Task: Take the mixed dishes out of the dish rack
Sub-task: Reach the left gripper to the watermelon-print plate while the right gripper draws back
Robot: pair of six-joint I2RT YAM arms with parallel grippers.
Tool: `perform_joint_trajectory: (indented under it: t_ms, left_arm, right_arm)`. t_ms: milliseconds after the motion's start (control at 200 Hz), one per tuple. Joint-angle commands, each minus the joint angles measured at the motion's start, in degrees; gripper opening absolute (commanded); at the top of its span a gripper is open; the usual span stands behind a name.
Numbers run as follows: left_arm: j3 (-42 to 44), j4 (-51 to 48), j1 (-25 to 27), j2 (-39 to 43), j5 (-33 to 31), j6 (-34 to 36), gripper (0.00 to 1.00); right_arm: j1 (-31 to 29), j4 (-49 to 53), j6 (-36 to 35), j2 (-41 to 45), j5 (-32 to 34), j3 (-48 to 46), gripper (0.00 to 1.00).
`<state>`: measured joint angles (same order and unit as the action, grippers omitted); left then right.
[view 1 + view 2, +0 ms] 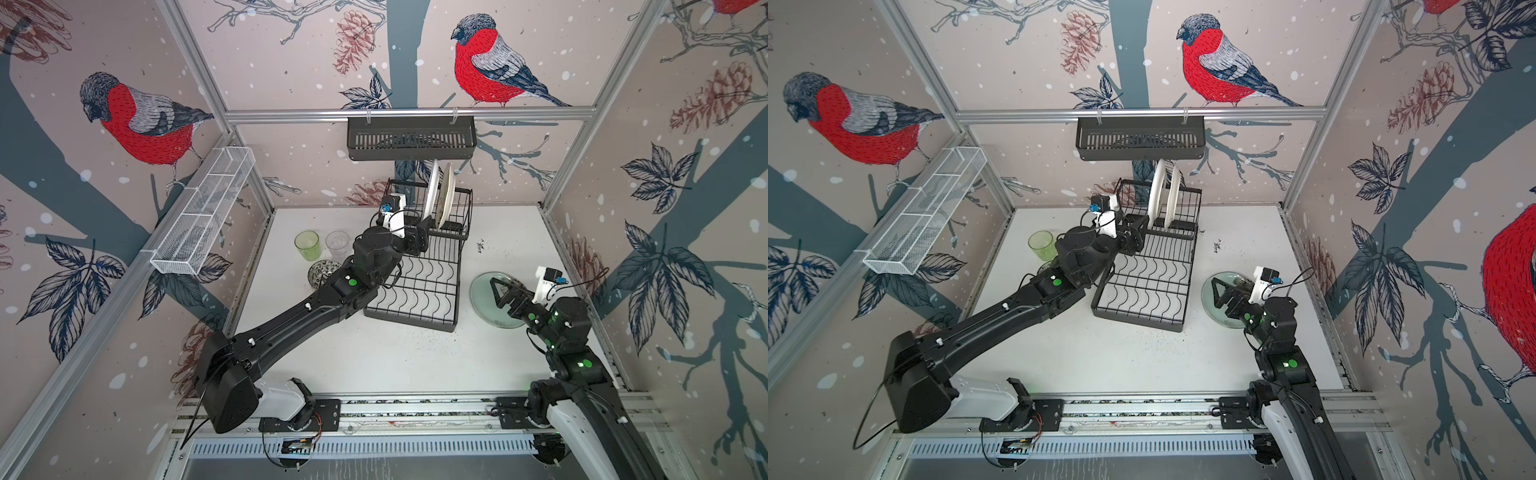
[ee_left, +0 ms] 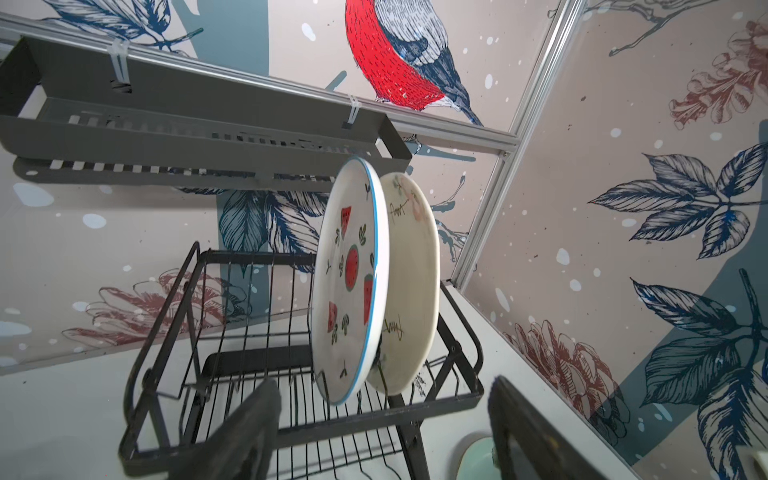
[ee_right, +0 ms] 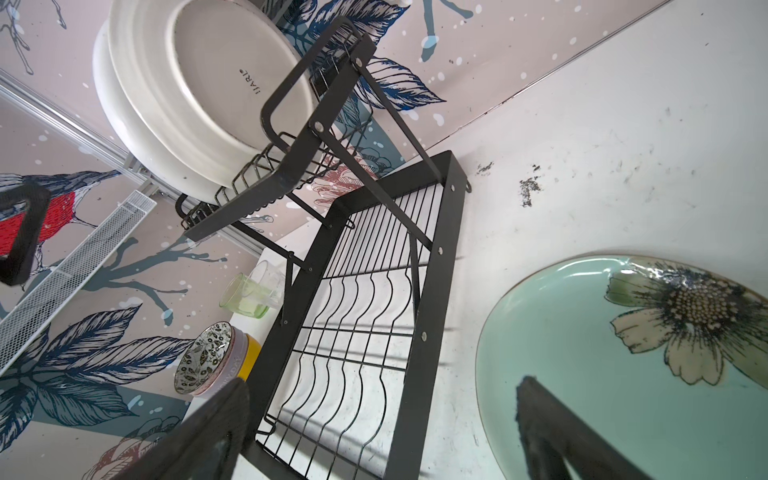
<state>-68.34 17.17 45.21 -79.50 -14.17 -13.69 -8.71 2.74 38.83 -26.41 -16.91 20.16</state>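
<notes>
Left claw (image 2: 382, 432) spread, empty, just short of dish rack (image 1: 419, 270); fruit plate (image 2: 351, 282) and cream plate (image 2: 415, 286) upright ahead. Right claw (image 3: 382, 432) spread over green plate (image 3: 582, 353) on scuffed white desk (image 1: 374, 353). Bird-print walls.

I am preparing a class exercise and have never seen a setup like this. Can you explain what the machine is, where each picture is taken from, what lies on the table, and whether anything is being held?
These are two robot arms on a white table, each ending in a two-fingered gripper. Two pictures look down from overhead; the other two come from cameras on the arms' wrists.

The black wire dish rack holds two upright plates: a watermelon plate and a cream plate. Off the rack on the table are a pale green plate, a green glass, a clear glass and stacked small bowls.

The left gripper is open just before the watermelon plate; the right gripper is open over the green plate. Neither holds anything.
</notes>
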Motion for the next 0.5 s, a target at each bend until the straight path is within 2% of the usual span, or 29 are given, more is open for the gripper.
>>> perform_joint_trajectory:
  t_ms: [0,215,360,495]
  left_arm:
    - [-3.66,-1.15,-1.54,-2.13,5.38,0.61,0.79]
    - [-6.25,-1.47,-5.26,-6.29,7.72,0.2,0.72]
    - [-6.6,-0.95,-5.83,-8.12,9.63,0.51,0.62]
    - [-7.75,-0.09,-6.01,-10.23,13.56,1.07,0.59]
  right_arm:
    - [-0.08,-2.47,-0.21,0.75,-0.08,-0.8,0.99]
    - [-0.15,-1.97,0.02,2.03,1.15,-1.96,1.0]
    - [-0.1,-1.71,0.11,2.98,2.1,-2.92,1.0]
    - [-0.08,-1.69,0.5,3.61,3.39,-3.8,1.0]
